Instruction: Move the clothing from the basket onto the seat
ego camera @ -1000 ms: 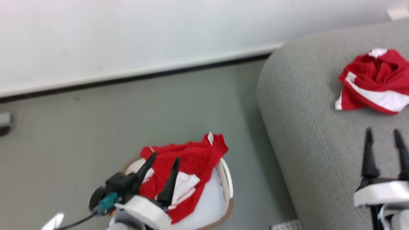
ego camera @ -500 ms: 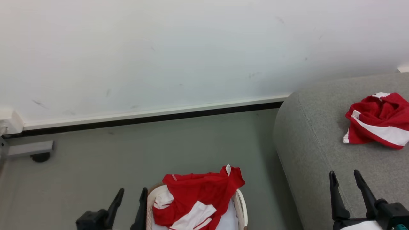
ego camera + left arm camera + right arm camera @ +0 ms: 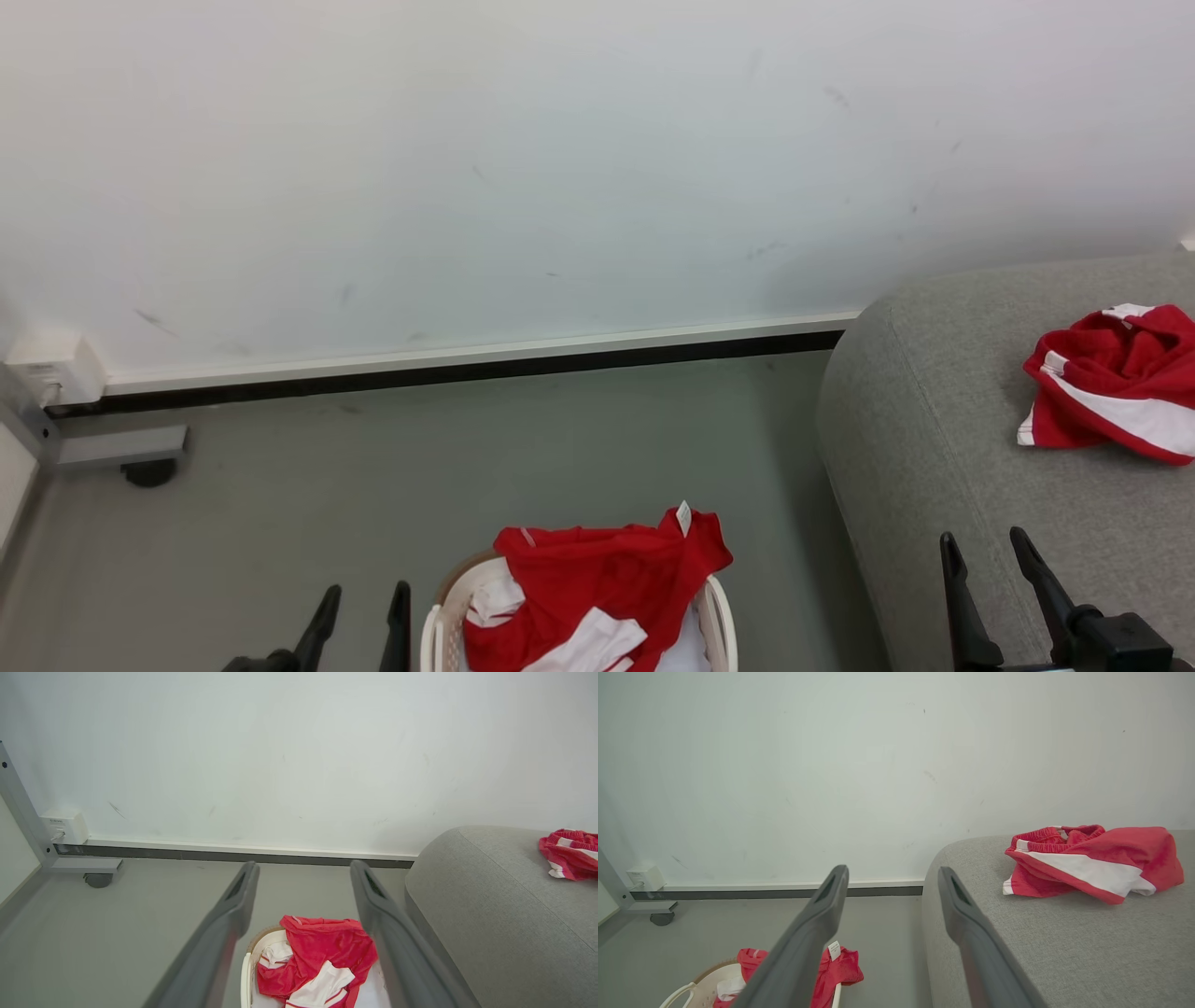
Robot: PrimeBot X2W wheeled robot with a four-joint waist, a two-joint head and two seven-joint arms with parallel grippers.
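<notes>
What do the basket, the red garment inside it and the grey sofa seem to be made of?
The basket is probably hard plastic, cream-white and smooth; its rim holds a rigid curve. The red garment is soft matte cloth, perhaps a knit; it lies crumpled in loose folds. The sofa is covered in grey matte upholstery fabric; a fine speckled weave shows.

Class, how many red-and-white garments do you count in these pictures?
2. The first garment lies in the basket; the second garment lies on the sofa. More may hide under the first.
</notes>
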